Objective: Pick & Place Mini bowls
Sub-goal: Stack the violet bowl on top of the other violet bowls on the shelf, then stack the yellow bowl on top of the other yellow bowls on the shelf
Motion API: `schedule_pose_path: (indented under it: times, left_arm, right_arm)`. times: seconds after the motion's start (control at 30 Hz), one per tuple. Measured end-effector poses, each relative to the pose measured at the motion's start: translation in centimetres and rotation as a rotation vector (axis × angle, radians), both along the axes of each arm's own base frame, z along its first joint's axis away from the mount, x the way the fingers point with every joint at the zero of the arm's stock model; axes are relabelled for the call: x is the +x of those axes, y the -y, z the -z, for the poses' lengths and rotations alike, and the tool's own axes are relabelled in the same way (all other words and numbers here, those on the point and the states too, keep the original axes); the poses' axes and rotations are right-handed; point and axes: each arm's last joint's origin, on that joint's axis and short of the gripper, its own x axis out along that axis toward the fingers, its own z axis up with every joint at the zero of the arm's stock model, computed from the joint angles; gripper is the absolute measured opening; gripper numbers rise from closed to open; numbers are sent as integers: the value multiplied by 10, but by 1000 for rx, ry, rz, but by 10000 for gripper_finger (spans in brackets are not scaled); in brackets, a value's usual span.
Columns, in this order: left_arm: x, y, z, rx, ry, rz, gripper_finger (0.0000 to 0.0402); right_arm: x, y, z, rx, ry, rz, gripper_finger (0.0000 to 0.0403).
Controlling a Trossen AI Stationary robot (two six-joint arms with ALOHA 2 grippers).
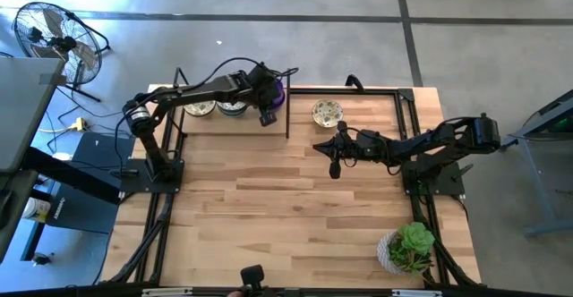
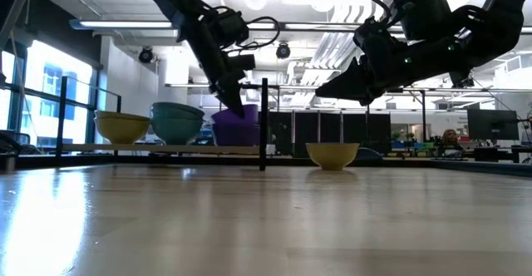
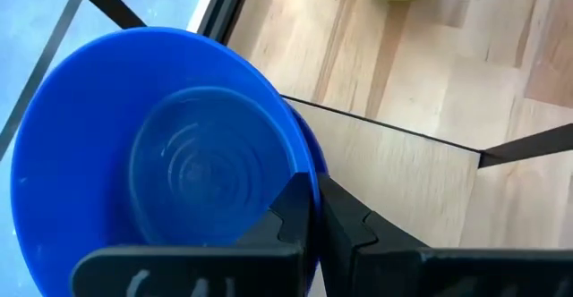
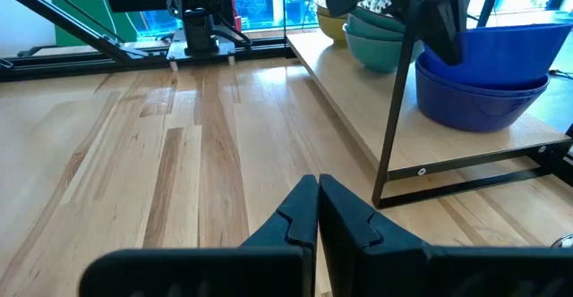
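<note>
Left gripper: jaws clamped on the rim of the top glossy purple bowl on the raised wooden shelf. Right gripper: jaws together, empty, above the table.

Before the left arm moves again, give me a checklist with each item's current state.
1. Left gripper shut on the rim of the top purple bowl: ok.
2. Top purple bowl lifted free of the lower purple bowl: not ok, it sits nested in it on the shelf.
3. Right gripper shut, empty, hovering over the table, away from the shelf: ok.
4. Speckled bowl on the table, apart from both grippers: ok.
5. Grip firm enough for a lift: cannot tell.
</note>
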Motion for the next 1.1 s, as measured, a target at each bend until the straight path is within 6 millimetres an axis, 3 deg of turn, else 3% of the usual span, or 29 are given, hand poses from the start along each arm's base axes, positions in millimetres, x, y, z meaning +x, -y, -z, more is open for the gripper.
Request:
schedule_pose_path:
  times: [0.2,0.53,0.73,0.9,1.1]
  left_arm:
    - [-2,1,1,-13,-20,0,11]
    - [-4,2,3,-31,-50,-1,95]
    - [-2,2,-12,-33,-52,2,118]
    - [0,9,-30,-10,-48,9,101]
    - [-10,34,-39,20,56,-12,11]
  right_arm:
    - [0,0,0,0,0,0,2]
    - [0,0,0,0,0,0,1]
    - [0,0,0,0,0,0,2]
    - [0,0,0,0,0,0,1]
    - [0,0,0,-18,-2,-1,1]
